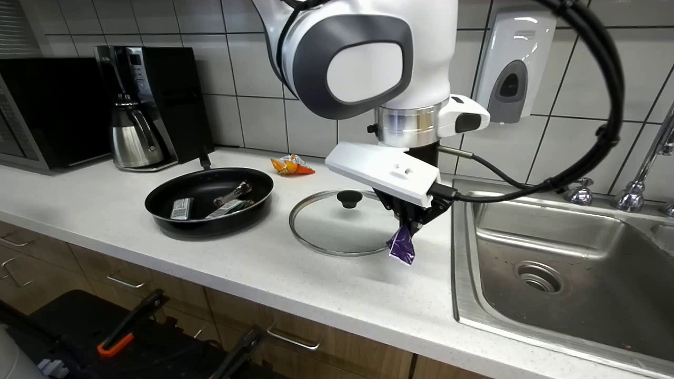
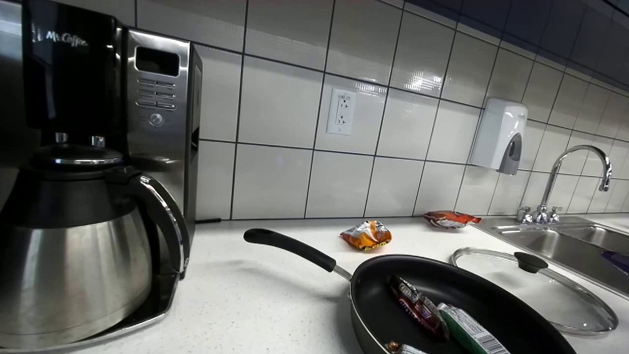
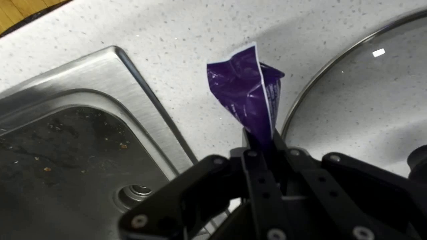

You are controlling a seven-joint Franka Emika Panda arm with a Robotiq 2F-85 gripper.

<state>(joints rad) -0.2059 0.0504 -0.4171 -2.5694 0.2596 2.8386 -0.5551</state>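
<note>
My gripper [image 1: 410,223] is shut on a crinkled purple wrapper [image 1: 402,246] with pale edges. In the wrist view the gripper [image 3: 262,141] pinches one end of the purple wrapper [image 3: 238,83], and the rest sticks out past the fingertips. It hangs over the counter between the glass lid [image 1: 337,231] and the sink [image 1: 464,263]. The lid lies flat with its black knob up and also shows in the wrist view [image 3: 363,110]. A black frying pan [image 1: 210,227] holds several wrapped bars. In an exterior view a purple patch [image 2: 617,259] shows at the right edge.
An orange snack bag [image 1: 293,165] lies near the wall, and a red bag [image 2: 450,219] lies farther along it. A coffee maker [image 1: 168,100] stands beside a microwave [image 1: 52,105]. A soap dispenser [image 1: 516,68] hangs on the wall, and a faucet [image 2: 553,182] rises behind the sink.
</note>
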